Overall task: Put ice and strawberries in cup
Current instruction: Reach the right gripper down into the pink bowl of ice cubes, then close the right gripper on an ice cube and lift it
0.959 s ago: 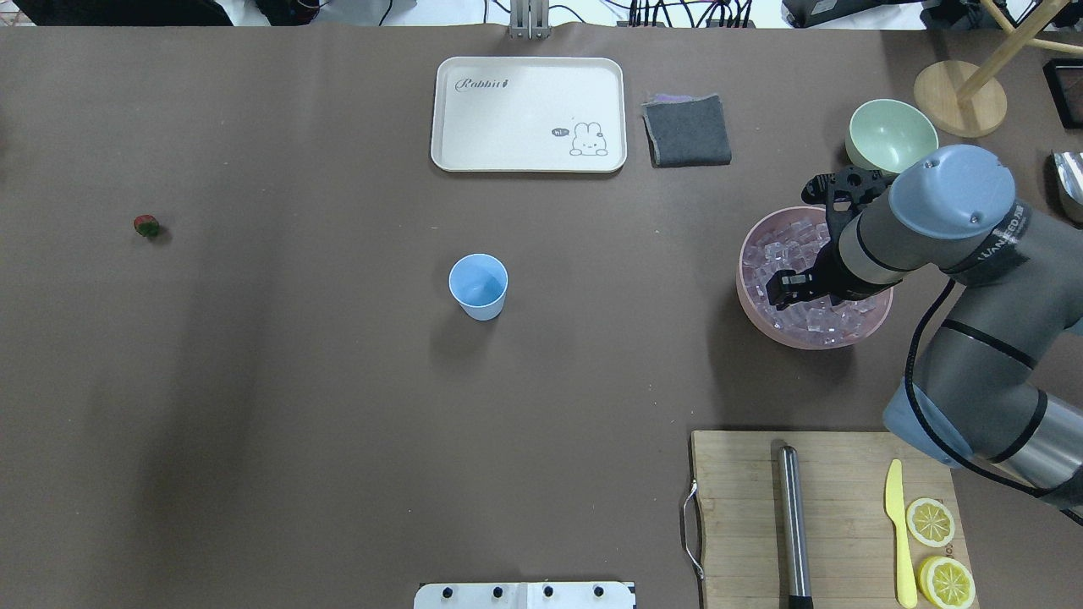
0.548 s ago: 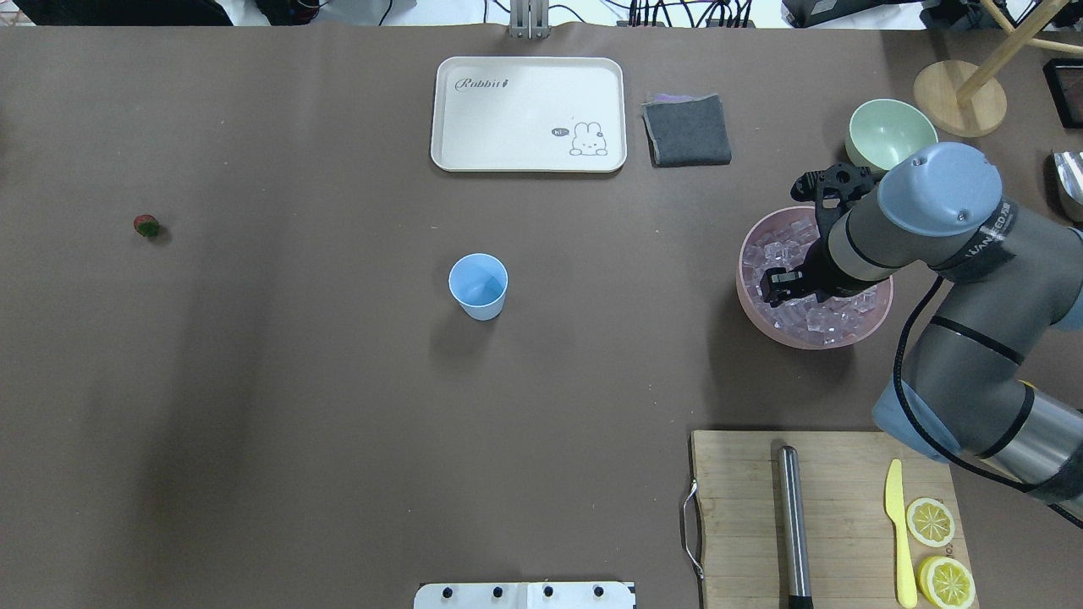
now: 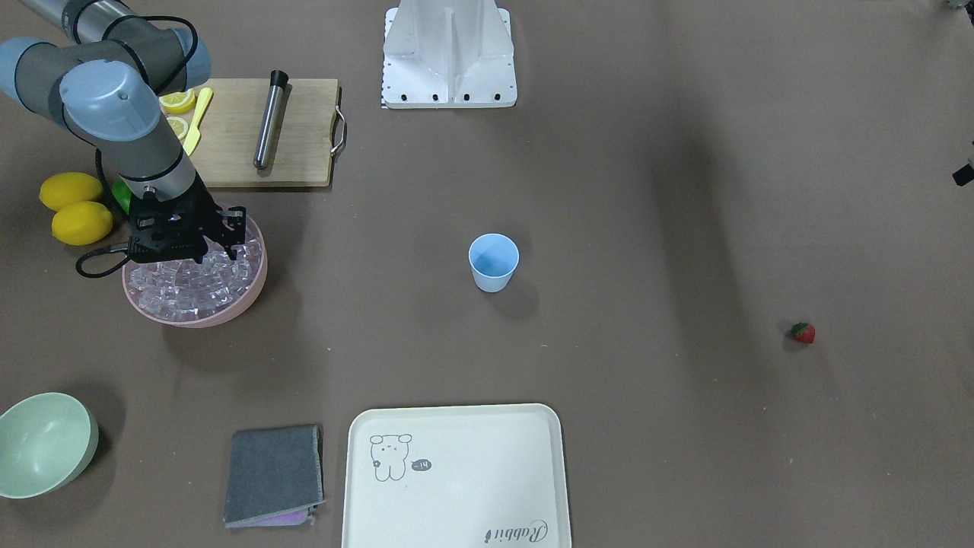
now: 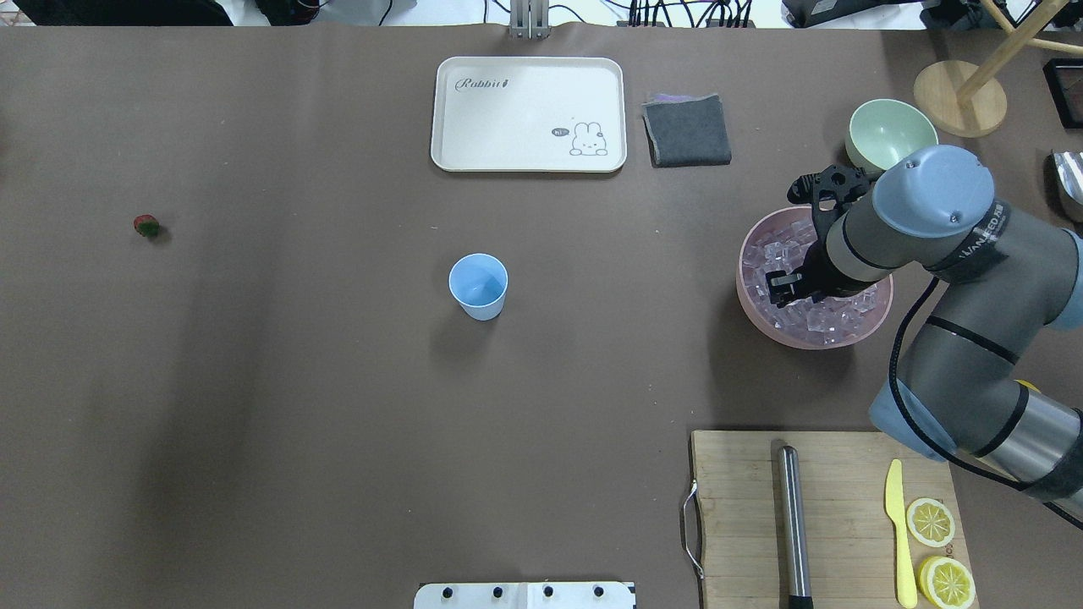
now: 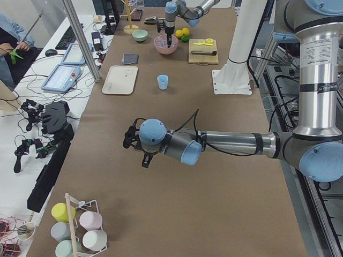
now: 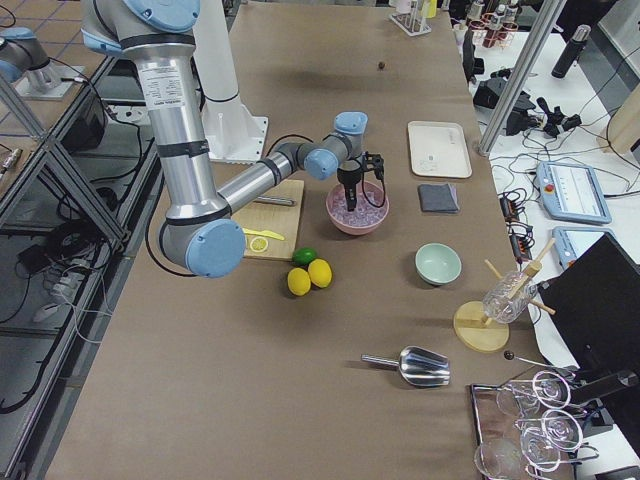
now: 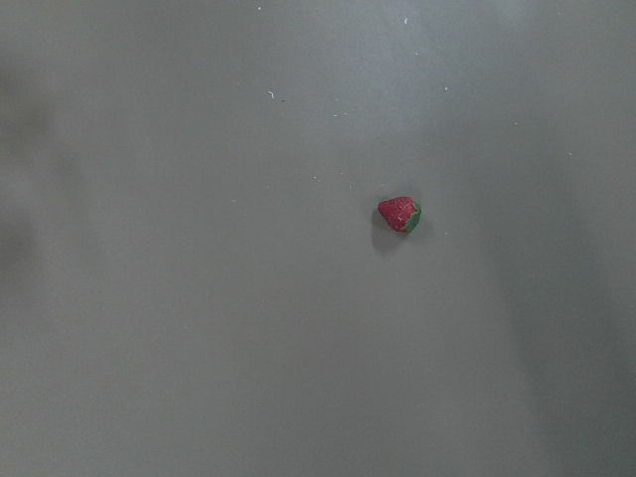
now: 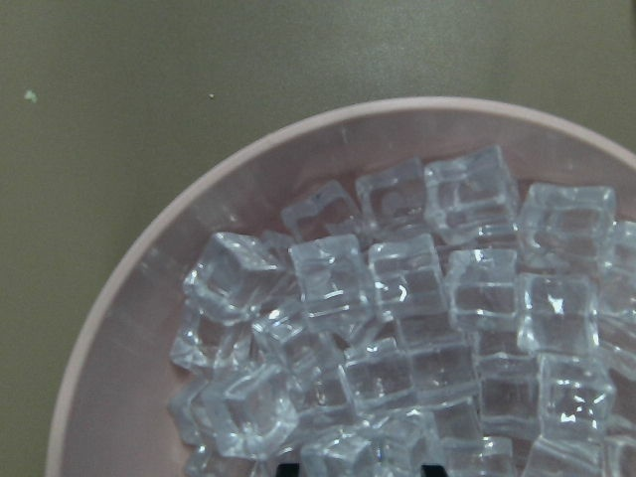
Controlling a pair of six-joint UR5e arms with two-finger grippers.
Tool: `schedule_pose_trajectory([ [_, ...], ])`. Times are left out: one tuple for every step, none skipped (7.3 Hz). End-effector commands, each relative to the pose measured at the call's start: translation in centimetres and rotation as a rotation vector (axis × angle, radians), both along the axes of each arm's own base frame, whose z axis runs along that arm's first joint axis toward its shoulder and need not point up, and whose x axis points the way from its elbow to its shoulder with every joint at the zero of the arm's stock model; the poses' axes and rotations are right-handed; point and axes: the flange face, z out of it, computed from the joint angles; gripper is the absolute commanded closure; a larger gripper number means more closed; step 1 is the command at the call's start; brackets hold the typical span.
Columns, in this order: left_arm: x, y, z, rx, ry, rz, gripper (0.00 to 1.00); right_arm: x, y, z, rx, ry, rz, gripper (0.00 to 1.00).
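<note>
Overhead exterior, ice (image 4: 814, 321) fills pink bowl (image 4: 739, 283), right fingers (image 4: 780, 286) apart above, cup (image 4: 479, 287) upright mid-table

light: bright, even | shadows: soft, beside cup (image 4: 478, 286) | focus: sharp

A cream tray (image 4: 508, 127) with a rabbit drawing lies on the brown bench (image 4: 296, 381) beside a folded grey cloth (image 4: 686, 130). A pale green bowl (image 4: 884, 127) stands near a pink bowl (image 4: 755, 315). A wooden cutting board (image 4: 736, 507) carries a steel rod (image 4: 794, 524), a yellow knife (image 4: 899, 533) and two lemon halves (image 4: 930, 521). Two whole lemons (image 6: 320, 272) and a lime (image 6: 304, 256) sit nearby.
</note>
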Motion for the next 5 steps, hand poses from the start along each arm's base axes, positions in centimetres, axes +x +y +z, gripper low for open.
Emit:
schedule_pose_trajectory([
  [0.0,0.0,-0.1,0.001,0.000,0.000,0.02,0.0,0.0,-0.1,0.002,-0.001,-0.002,0.71],
  [0.0,0.0,-0.1,0.001,0.000,0.000,0.02,0.0,0.0,-0.2,0.004,-0.003,-0.002,1.00],
  [0.0,0.0,0.0,0.000,0.000,0.000,0.02,0.5,-0.2,-0.6,0.009,-0.009,0.006,1.00],
  [0.0,0.0,0.0,0.000,0.000,0.000,0.02,1.2,-0.6,-1.1,0.014,-0.018,0.017,1.00],
  [0.0,0.0,0.1,-0.002,0.000,0.000,0.02,2.2,-1.0,-2.0,0.019,-0.035,0.031,1.00],
])
